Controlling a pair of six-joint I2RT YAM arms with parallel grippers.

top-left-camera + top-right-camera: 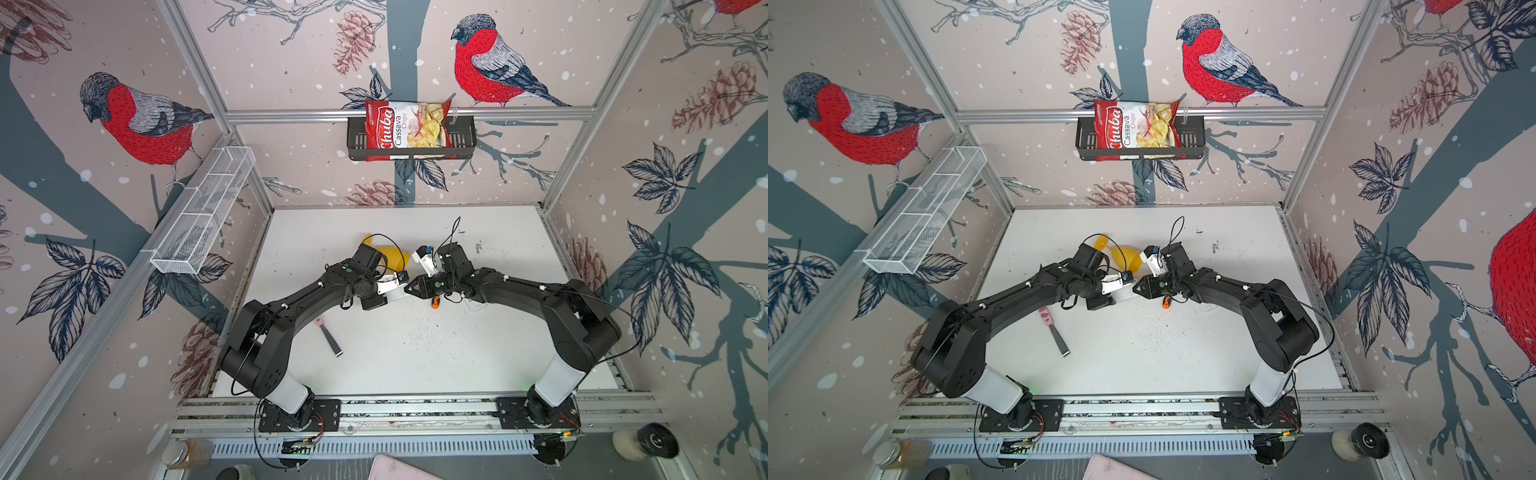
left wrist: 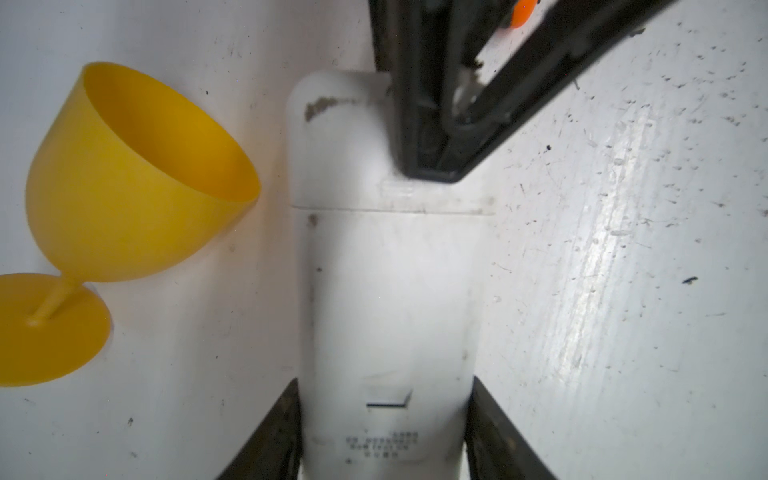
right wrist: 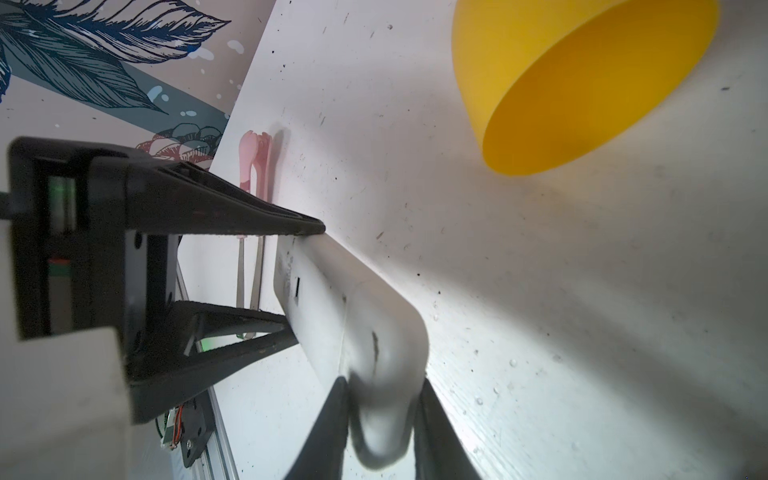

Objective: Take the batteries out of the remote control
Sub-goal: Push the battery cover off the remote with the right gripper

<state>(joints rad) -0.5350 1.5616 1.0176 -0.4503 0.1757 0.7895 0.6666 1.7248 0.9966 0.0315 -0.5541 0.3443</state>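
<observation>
Remote control (image 2: 386, 291): white, back face up, desk (image 1: 415, 353) centre, just near of tipped yellow goblet (image 2: 137, 199). Long axis runs left–right; battery cover (image 2: 340, 145) at right end. Left gripper (image 2: 384, 386) jaws clamp side edges at left end; right gripper (image 3: 383, 380) jaws part open around cover end. Batteries not visible, prob. inside, cover still on. Likely light, stiff, slick plastic; hold by side edges, clear of cover seam.
</observation>
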